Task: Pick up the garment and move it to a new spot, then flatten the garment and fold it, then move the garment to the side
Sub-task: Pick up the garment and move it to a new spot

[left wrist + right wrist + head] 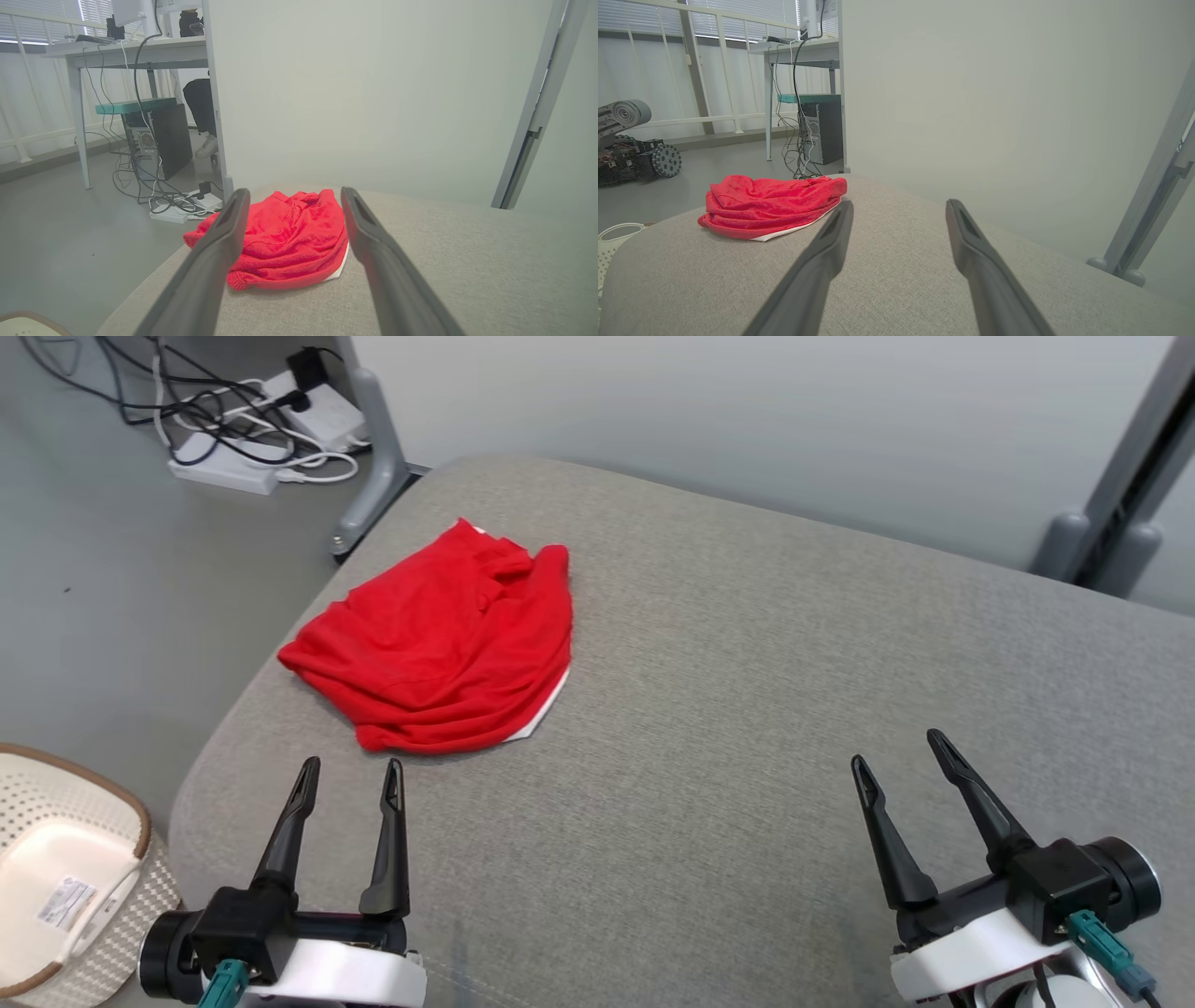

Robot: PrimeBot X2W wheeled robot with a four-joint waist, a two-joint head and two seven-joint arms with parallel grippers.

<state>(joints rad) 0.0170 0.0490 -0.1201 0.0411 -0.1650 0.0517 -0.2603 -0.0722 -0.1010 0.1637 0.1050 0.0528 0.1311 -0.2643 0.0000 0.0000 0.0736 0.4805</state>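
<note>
Red garment (439,644) crumpled at your eleven o'clock
Your left end effector (354,763) and right end effector (895,747) gape, empty

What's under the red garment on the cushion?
The red garment lies crumpled on the grey cushion. A white edge pokes out beneath its near right hem. Whether that is lining or a separate layer is hidden by the red fabric.

garment (439,644) 1; basket (142,821) 1; end effectors 2: left end effector (354,763), right end effector (895,747)
</note>
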